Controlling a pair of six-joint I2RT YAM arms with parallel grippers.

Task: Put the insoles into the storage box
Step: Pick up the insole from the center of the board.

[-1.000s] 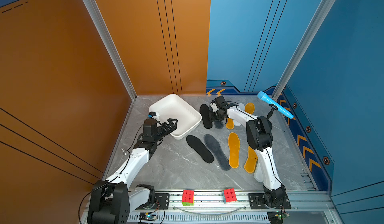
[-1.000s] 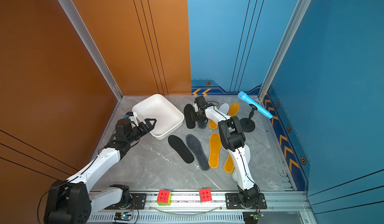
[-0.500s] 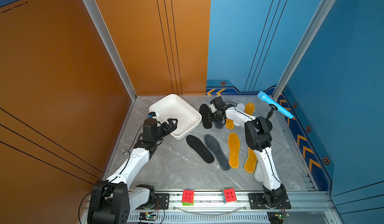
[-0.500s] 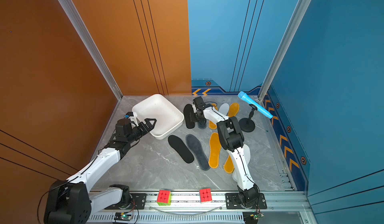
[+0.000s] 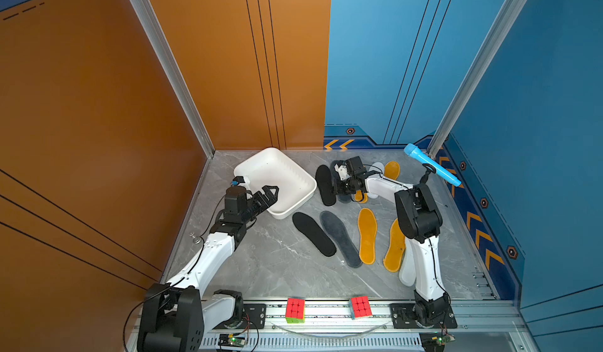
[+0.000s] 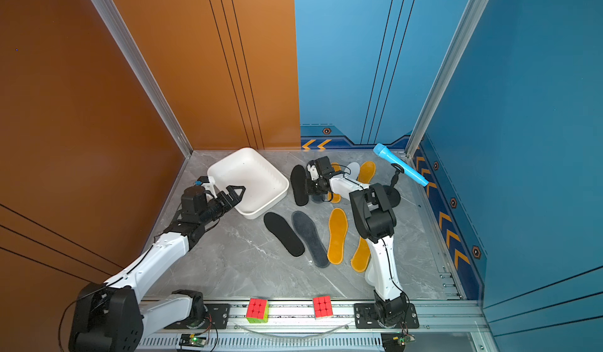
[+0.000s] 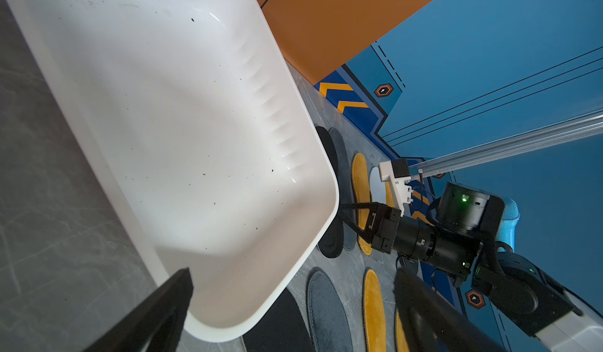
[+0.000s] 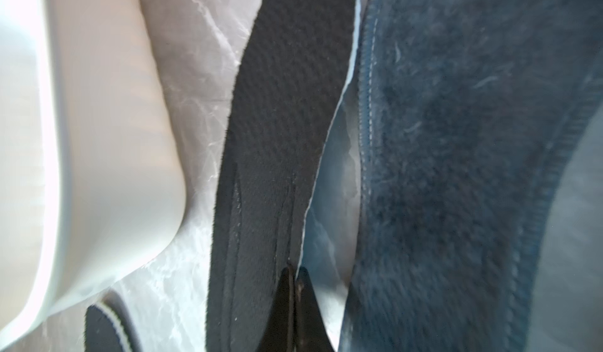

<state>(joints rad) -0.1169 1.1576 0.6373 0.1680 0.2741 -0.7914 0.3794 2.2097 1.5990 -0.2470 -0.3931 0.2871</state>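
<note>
Fingers [image 8: 284, 304] of the right gripper [image 8: 295, 280] are pressed together, pinching the edge of a black insole [image 8: 277, 122].
That insole sits on the desk [image 5: 277, 268] just beside the storage box [image 5: 277, 174], with a dark grey insole [image 8: 456, 171] on its other side. The left gripper [image 5: 270, 193] hovers at the box's near corner, fingers spread wide. Other insoles [image 5: 367, 236] lie nearer the rail.

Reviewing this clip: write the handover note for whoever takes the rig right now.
Left claw: open, empty, over the near rim of the storage box.
Right claw: shut on the edge of the far black insole, beside the box.
Done: nothing in the box yet.
Left: every insole; the other insoles lie on the table.
</note>
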